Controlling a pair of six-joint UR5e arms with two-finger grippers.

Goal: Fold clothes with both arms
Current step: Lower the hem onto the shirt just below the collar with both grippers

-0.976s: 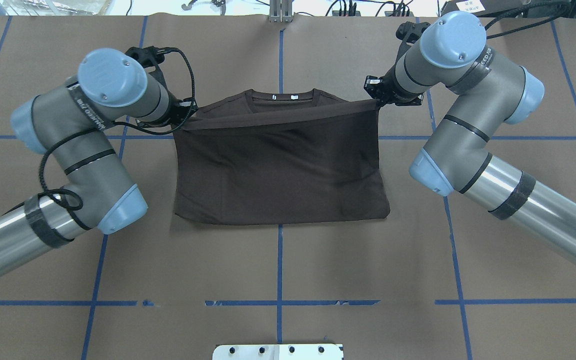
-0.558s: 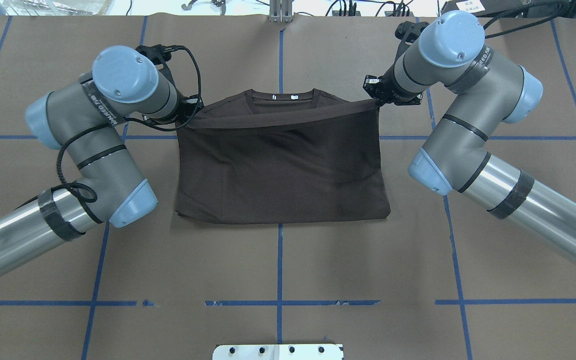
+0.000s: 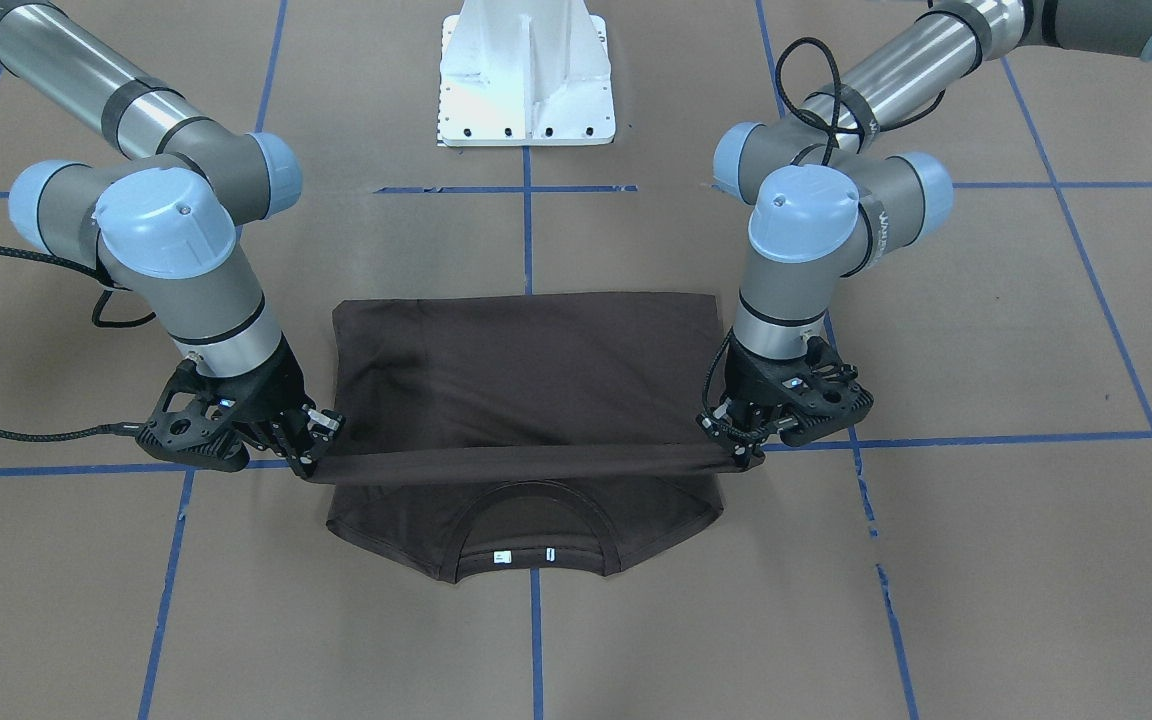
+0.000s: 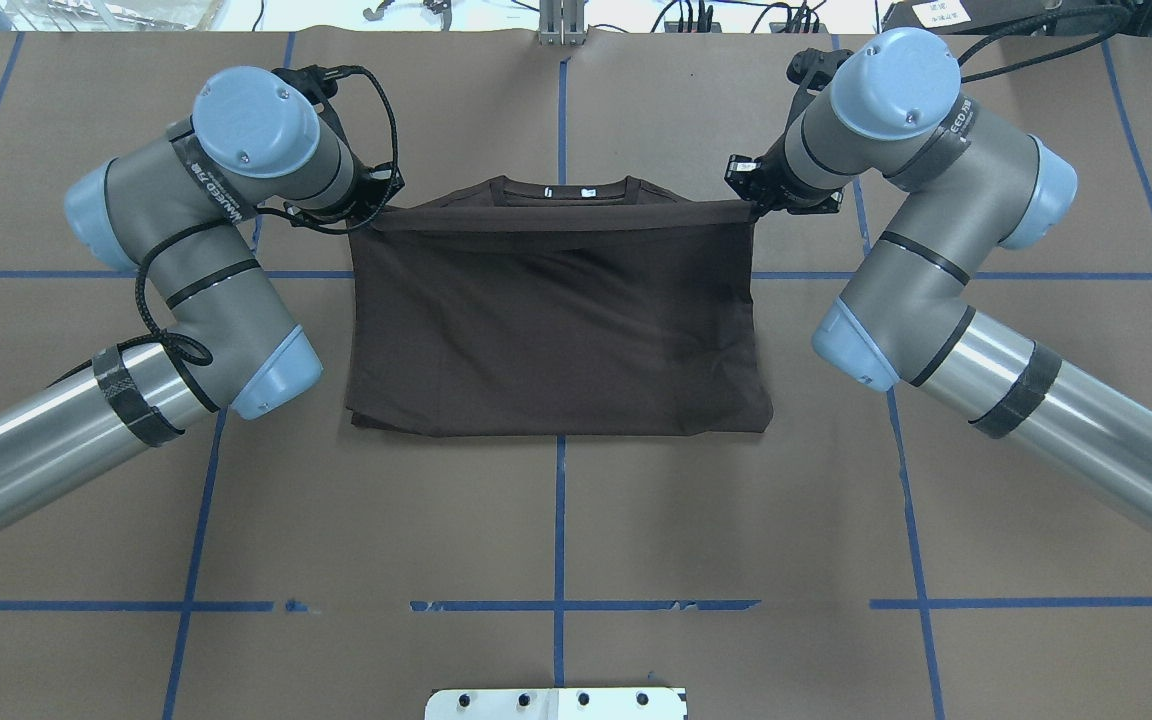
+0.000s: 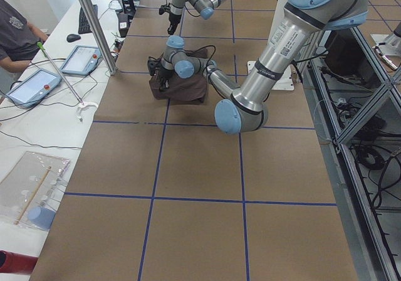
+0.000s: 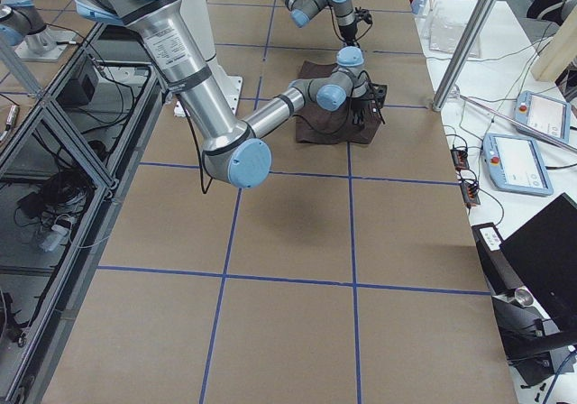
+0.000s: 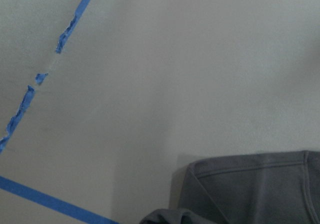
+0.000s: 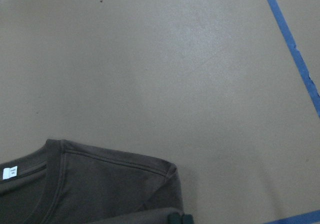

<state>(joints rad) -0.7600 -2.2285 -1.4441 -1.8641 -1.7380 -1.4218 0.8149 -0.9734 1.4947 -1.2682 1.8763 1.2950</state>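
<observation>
A dark brown short-sleeved T-shirt lies near the middle of a table covered in brown paper, which is marked with a grid of blue tape lines. The shirt is doubled over on itself. A folded edge lies on the side nearest the robot. On the far side its ribbed round collar and two small white neck tags are uncovered and flat on the paper. The sleeves are tucked in, so the shirt reads as a rough rectangle.

Just short of the collar, the free edge of the upper layer forms a narrow straight band of fabric, pulled taut across the full width of the shirt. Each end of this band is pinched by a black two-finger gripper. The left gripper is clamped on the end at the robot's left, and the right gripper is clamped on the opposite end. Both point steeply down at the table.

Above the grippers rise the silver-grey tubular left arm and right arm, each with light-blue joint caps, bent at the elbow to either side of the shirt. A black cable loops beside the left wrist.

The right wrist camera looks down on a shoulder of the shirt and part of the collar. The left wrist camera shows a hemmed corner of cloth on bare paper.

A white metal pedestal base stands at the robot's edge of the table. In the left side view, a seated person and two tablets are at a white bench beside the table.
</observation>
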